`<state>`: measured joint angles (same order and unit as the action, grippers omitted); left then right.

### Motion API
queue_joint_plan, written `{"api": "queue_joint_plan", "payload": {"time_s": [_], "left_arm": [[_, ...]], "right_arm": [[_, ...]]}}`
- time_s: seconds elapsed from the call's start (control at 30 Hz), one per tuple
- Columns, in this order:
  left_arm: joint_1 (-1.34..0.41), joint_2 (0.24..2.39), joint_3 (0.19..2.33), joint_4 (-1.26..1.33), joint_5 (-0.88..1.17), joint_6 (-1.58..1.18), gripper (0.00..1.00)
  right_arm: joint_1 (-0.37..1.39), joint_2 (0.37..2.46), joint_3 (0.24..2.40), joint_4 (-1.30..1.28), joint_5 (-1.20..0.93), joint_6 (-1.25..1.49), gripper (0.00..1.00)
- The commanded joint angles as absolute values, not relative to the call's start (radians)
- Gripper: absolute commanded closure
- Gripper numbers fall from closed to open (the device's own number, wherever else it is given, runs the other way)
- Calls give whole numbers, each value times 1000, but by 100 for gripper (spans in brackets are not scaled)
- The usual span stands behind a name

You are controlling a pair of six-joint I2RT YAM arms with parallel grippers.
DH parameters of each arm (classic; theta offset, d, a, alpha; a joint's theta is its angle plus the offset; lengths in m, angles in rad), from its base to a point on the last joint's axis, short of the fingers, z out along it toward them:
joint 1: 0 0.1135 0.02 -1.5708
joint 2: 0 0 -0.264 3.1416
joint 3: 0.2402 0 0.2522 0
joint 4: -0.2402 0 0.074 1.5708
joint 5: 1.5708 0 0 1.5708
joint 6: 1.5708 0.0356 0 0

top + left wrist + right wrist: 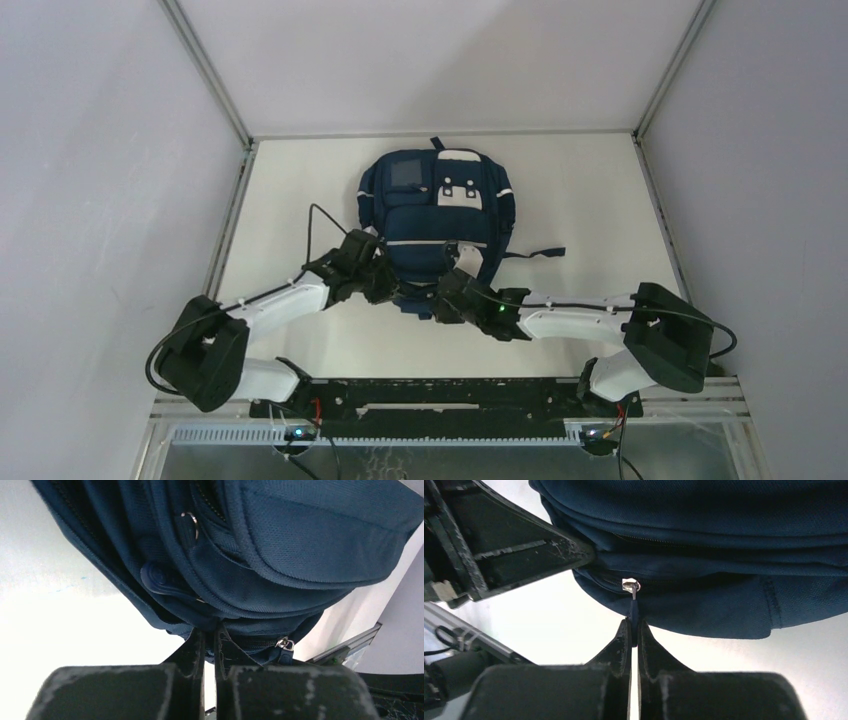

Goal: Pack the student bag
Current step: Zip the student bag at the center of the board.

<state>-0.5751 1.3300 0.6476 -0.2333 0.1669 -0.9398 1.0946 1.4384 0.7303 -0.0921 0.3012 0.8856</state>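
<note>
The navy student bag (437,215) lies flat on the table with its white patches and grey window toward the back. My left gripper (388,287) is shut on the bag's fabric edge at its near left corner (210,631). My right gripper (447,290) is shut on a navy zipper pull tab (634,614) that hangs from a silver slider (630,585) on the bag's near edge. The left gripper's finger (524,555) shows in the right wrist view, just left of the slider. The same zipper slider (285,643) sits right of the left fingers.
The white table (600,200) is walled by grey panels on the left, right and back. A dark strap (535,253) trails from the bag to the right. A metal rail (450,395) runs along the near edge by the arm bases.
</note>
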Motion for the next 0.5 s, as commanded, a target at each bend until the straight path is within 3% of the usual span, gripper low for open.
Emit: {"api": "queue_joint_plan", "payload": {"time_s": [0.0, 0.47], "left_arm": [[-563, 1341, 663, -238, 94, -908, 100], [-261, 1127, 635, -378, 112, -764, 100]], "right_arm": [[1060, 1391, 711, -26, 288, 905, 100], [938, 1163, 470, -99, 299, 893, 100]]}}
